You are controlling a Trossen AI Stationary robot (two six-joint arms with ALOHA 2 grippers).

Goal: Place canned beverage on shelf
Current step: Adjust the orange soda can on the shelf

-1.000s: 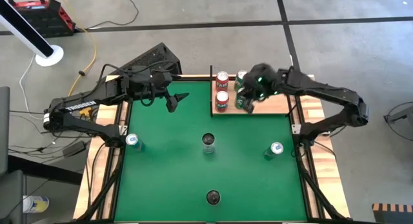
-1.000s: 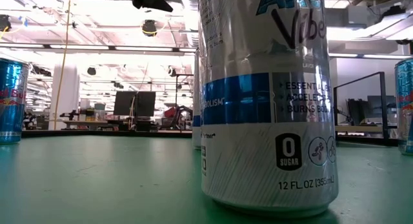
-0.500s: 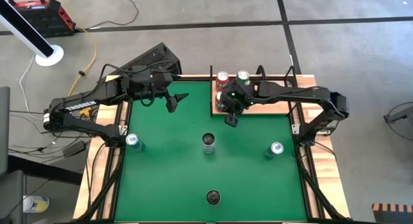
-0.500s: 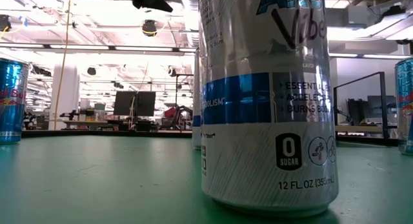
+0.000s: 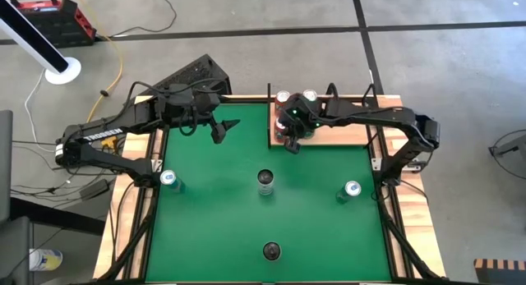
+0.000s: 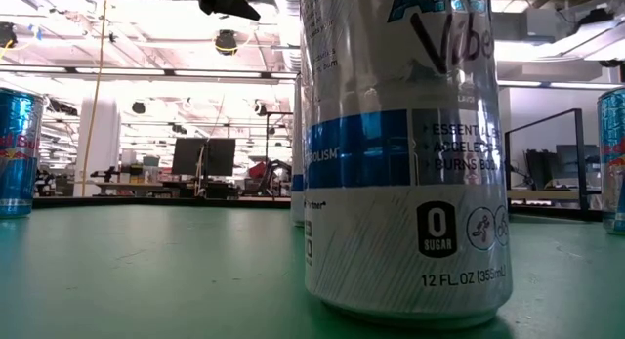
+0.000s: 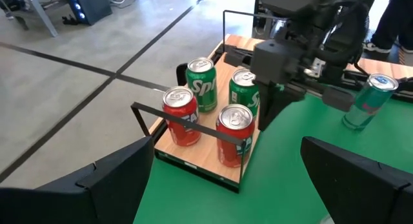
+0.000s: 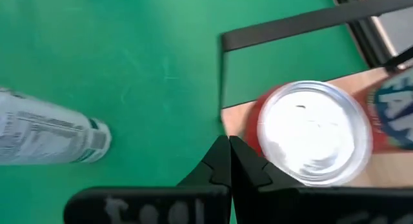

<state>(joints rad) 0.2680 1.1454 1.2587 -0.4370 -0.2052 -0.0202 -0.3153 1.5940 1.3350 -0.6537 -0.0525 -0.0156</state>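
Observation:
The pale-wood shelf (image 5: 339,131) lies at the table's far edge, right of centre. Two red cans (image 7: 181,114) (image 7: 233,132) and two green cans (image 7: 201,85) (image 7: 243,88) stand upright on it. My right gripper (image 5: 291,144) is shut and points down at the shelf's near left corner, its tips (image 8: 229,161) right beside the nearer red can's top (image 8: 313,130). My left gripper (image 5: 223,129) hangs open above the green felt, left of the shelf, holding nothing. My right gripper's shut fingers (image 8: 242,161) come from above, slanting down, close against the rim of the near red can (image 8: 261,146). Whether they touch it, I cannot tell. The can stands upright on the shelf.
On the green felt stand two blue cans (image 5: 168,180) (image 5: 352,189), a white can (image 5: 265,180) at the centre and another can (image 5: 271,250) near the front edge. A thin black rail (image 7: 187,124) frames the shelf's left end. The low view is filled by the white can (image 6: 400,153).
My right gripper has swung from over the middle of the shelf toward the table's left and near side and has sunk lower, ending at the shelf's near left corner. It stayed shut. The cans on the shelf stand as before.

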